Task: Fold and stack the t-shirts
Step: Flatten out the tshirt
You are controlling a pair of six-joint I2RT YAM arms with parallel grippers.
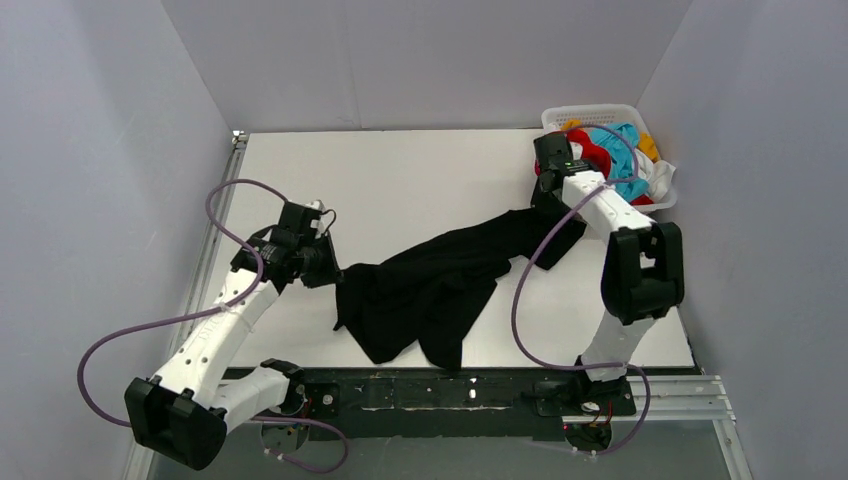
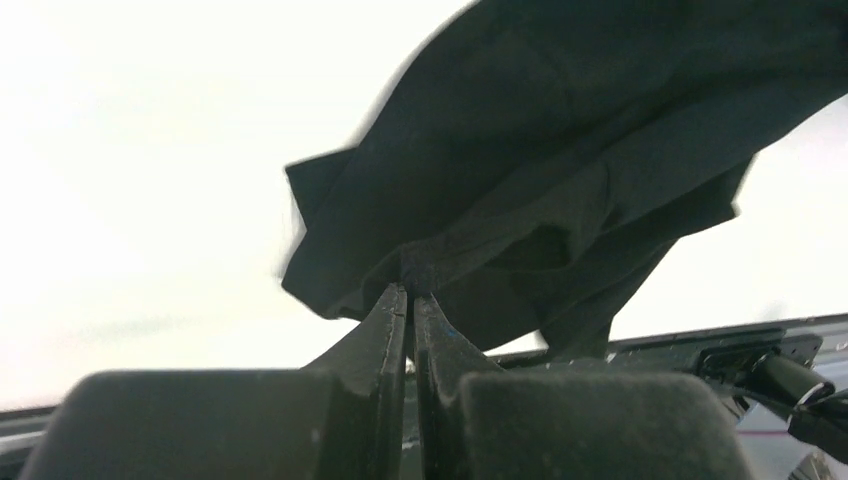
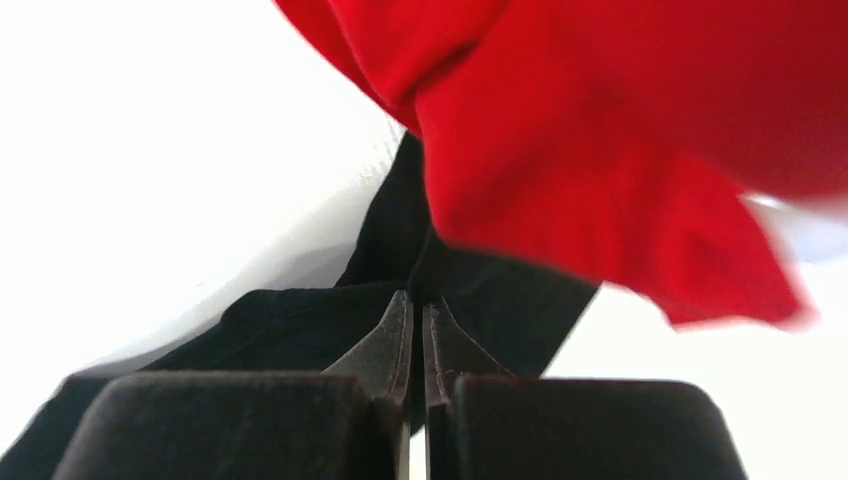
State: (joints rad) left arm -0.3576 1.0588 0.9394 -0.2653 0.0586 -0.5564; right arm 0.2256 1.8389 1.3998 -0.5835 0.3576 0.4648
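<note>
The large black t-shirt (image 1: pixel 440 285) lies crumpled and stretched across the table between both arms. My left gripper (image 1: pixel 332 272) is shut on its left edge; in the left wrist view the jaws (image 2: pixel 411 290) pinch a fold of the black cloth (image 2: pixel 560 170). My right gripper (image 1: pixel 545 200) is shut on the shirt's far right end, near the basket; in the right wrist view the tips (image 3: pixel 417 298) pinch black cloth (image 3: pixel 300 330), with the red t-shirt (image 3: pixel 600 130) hanging just above. Red (image 1: pixel 592 155), light blue (image 1: pixel 622 150), white (image 1: pixel 662 178) and orange-yellow (image 1: pixel 648 145) shirts sit in the basket.
The white lattice basket (image 1: pixel 590 113) stands at the table's far right corner, right against my right gripper. Grey walls close in left, back and right. The black mounting rail (image 1: pixel 440 390) runs along the near edge.
</note>
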